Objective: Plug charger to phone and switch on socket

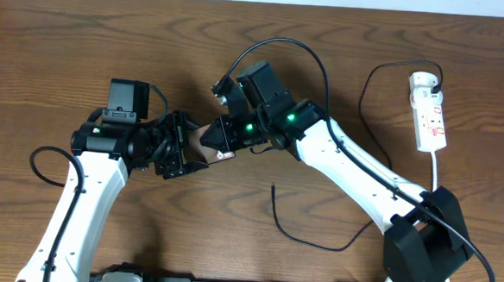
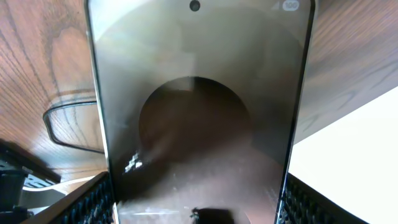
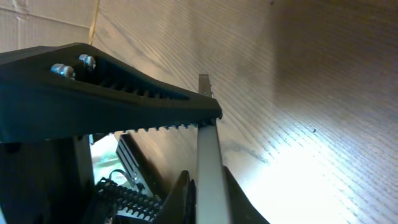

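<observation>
Filling my left wrist view, the phone (image 2: 199,124) sits clamped across its width between my left gripper's (image 1: 178,150) pads (image 2: 93,202), probably to steady it so its port can be reached. Its glossy brownish face mirrors a dark round shape, with a small camera hole at the far end. My right gripper (image 1: 225,133) has a finger at either face of the phone; I cannot tell if it grips. The charger (image 1: 316,245) lies unheld to its right, and the socket (image 1: 429,111) is well beyond.

Overhead looks straight down; both wrist views crowd the phone (image 2: 199,124) closely.
</observation>
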Action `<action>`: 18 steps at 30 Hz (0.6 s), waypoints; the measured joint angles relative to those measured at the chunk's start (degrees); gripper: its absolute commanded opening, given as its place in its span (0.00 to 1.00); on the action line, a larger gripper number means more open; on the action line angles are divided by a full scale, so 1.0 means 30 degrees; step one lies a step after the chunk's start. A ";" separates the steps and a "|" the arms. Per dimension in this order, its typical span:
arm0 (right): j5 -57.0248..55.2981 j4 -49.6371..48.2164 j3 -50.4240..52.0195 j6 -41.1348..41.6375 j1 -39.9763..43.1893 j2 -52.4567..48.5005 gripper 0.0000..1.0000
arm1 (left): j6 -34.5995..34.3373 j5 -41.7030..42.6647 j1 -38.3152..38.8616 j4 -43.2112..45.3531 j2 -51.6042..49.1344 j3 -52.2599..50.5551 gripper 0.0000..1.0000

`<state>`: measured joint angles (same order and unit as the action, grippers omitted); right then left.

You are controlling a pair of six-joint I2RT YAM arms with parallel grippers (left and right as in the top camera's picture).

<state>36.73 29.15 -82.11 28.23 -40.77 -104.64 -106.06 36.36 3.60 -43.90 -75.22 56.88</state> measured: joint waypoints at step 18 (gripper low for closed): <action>-0.0044 0.0087 0.0284 -0.0576 -0.0109 -0.0328 0.01 | 0.0627 -0.0095 -0.0015 0.0073 0.0000 0.0087 0.75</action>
<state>36.60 29.41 -81.25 26.50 -41.10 -105.62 -104.18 36.07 3.55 -43.68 -75.22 57.14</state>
